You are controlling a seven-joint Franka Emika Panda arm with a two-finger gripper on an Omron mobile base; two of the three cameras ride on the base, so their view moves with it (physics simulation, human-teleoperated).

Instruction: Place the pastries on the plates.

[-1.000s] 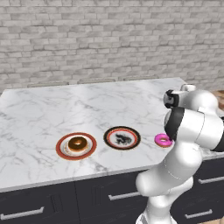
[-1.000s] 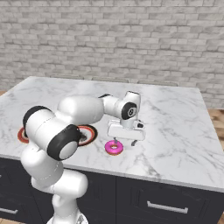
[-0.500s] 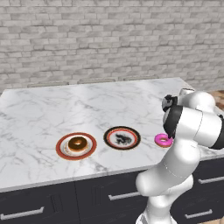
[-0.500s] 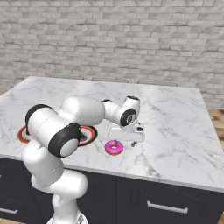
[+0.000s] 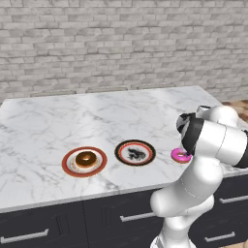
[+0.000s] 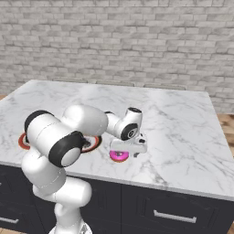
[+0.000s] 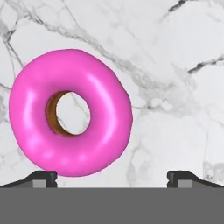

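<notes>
Closing in on the pink doughnut (image 7: 70,113) now, and it lies flat on the marble counter (image 5: 43,121), just right of the black-rimmed plate (image 5: 135,152), near the front edge. The gripper (image 7: 111,177) hangs right above it, jaws spread wide with nothing between them; both finger tips (image 7: 41,177) peek up at the bottom of the hand view, well apart.

Here's the catch: the ring sits off toward the left finger rather than midway between the two. Judging from that, the hand wants a small shift so one finger is over the hole and the other outside the ring before it drops, otherwise one finger could land on the frosting and push it across the smooth stone. Then straight down, and a gentle squeeze on one side of the ring, with one finger in the hole, since it looks soft.

Further along the counter, the chocolate doughnut (image 5: 85,159) already rests on the red-rimmed plate (image 5: 84,162), so half the job looks done. The black-rimmed plate is bare and close by, a short carry to the left.
</notes>
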